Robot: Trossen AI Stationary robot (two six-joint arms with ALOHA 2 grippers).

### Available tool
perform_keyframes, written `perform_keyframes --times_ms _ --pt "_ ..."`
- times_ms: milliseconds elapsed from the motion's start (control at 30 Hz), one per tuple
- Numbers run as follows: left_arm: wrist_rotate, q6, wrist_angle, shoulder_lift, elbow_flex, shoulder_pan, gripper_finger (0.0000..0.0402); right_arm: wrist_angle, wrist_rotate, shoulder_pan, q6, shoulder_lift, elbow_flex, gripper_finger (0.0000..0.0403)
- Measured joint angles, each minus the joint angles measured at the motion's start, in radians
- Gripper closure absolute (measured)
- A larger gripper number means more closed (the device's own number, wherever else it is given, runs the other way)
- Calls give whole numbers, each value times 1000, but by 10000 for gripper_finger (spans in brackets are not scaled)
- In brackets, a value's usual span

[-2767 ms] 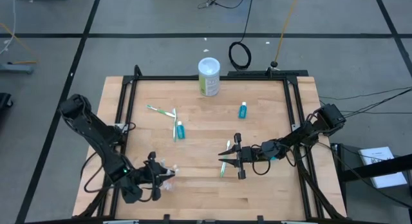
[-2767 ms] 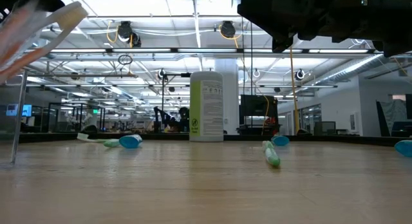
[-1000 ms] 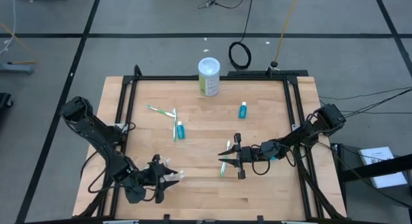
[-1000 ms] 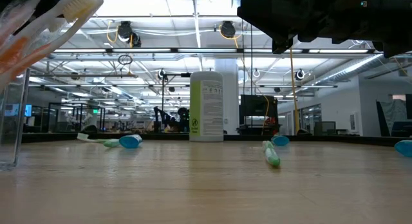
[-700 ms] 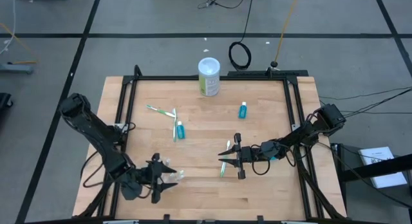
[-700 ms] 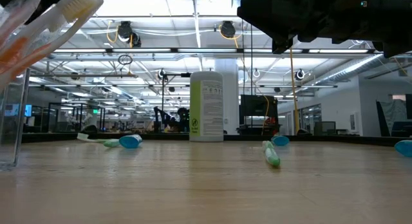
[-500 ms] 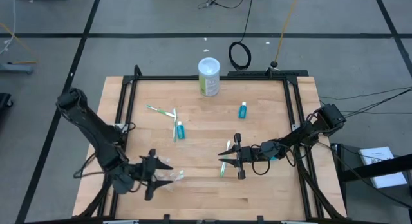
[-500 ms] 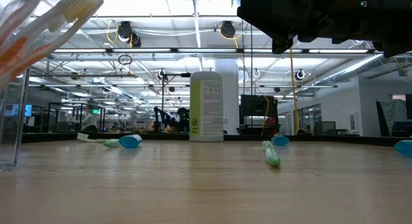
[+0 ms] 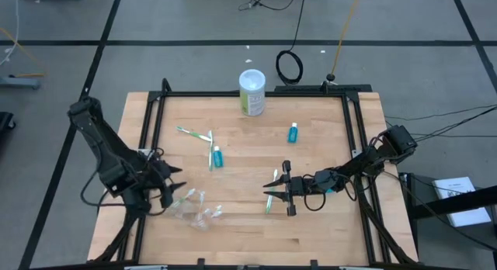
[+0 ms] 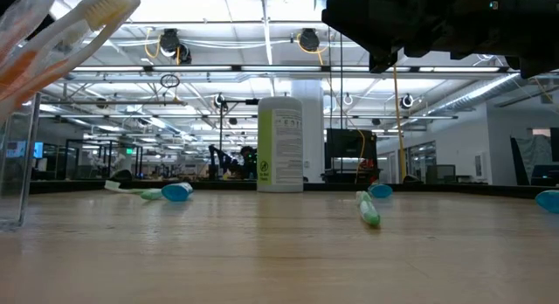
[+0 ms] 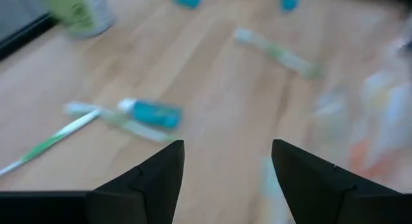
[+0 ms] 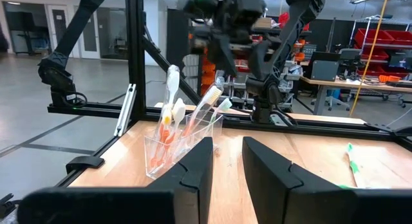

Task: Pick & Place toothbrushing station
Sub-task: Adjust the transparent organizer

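Note:
A small clear cup point(image 9: 196, 211) holding several toothbrushes point(image 12: 172, 105) stands on its base near the table's front left; it also shows in the low view as the cup point(image 10: 16, 138) and in the right wrist view as the cup point(image 12: 175, 150). My left gripper point(image 9: 172, 186) hangs open to the cup's left and above it, touching nothing. My right gripper point(image 9: 273, 189) hovers mid-table, fingers slightly apart with nothing between them, over a green toothbrush point(image 9: 269, 202) lying flat. Two more toothbrushes point(image 9: 196, 135) and a teal tube point(image 9: 217, 156) lie at the far left, and another teal tube point(image 9: 293, 133) lies farther right.
A tall white-and-green canister point(image 9: 251, 91) stands at the table's far edge. A black frame rail point(image 9: 147, 138) runs along the table's sides. Bare wood lies between the cup and my right gripper.
My left gripper has opened and let go of a toothbrush, now in the cup. It has drawn back toward the table's left and far edges, rising and tipping as it went. The cup with its toothbrushes stays upright where it stood.

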Motion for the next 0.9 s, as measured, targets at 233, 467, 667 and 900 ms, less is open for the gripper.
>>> perform_keyframes --times_ms 233,467,667,900 --pt "139 -47 -120 22 0 34 160 0 0 0 0 0 0 328" --pt "244 17 -136 117 0 81 160 0 0 0 0 0 0 328" --pt "357 29 -136 221 0 123 160 0 0 0 0 0 0 328" --pt "474 23 -126 310 0 150 160 0 0 0 0 0 0 328"
